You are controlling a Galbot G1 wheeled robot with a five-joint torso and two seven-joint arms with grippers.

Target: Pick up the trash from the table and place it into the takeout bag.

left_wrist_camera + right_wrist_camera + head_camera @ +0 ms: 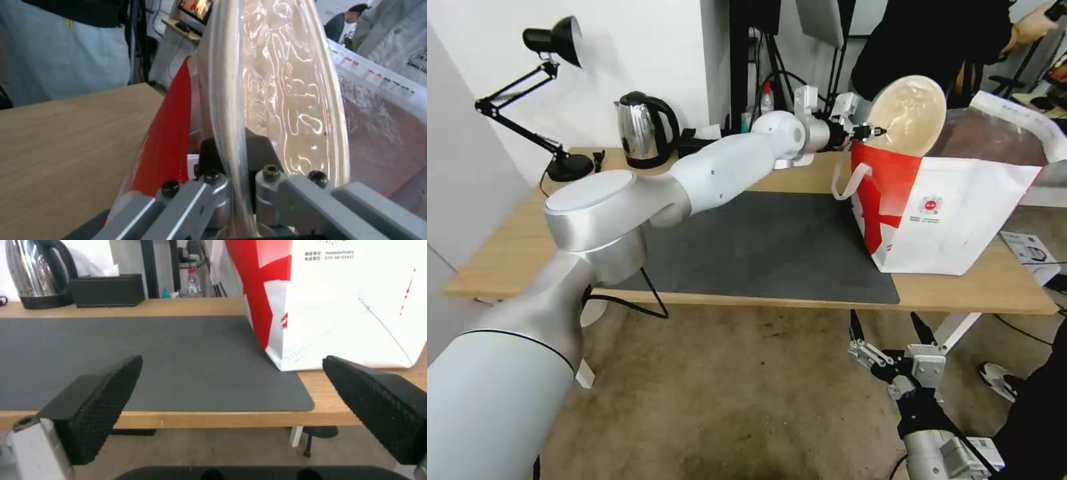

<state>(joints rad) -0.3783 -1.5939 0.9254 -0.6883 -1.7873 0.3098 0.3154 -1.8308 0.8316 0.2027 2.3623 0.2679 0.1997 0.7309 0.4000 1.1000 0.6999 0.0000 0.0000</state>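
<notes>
Over the wooden table (747, 183) the left gripper (872, 131) pinched the beige bowl's (908, 115) rim above the takeout bag (960, 220), right gripper (887, 333) hanging wide open and empty below the edge.

One beige round bowl (908, 115), tilted on its edge above the bag mouth. One white takeout bag (954, 207) with a red side panel, standing on one light-wood table (507, 260). One dark grey mat (774, 247) on that table. One steel kettle (642, 130), one black tissue box (108, 290), one black desk lamp (540, 100). Two grippers: one left gripper (872, 131) clamped on the bowl rim, one right gripper (894, 347) below the table edge, with two black pads (102, 403) spread wide apart. One leaflet (1030, 253) beside the bag.
</notes>
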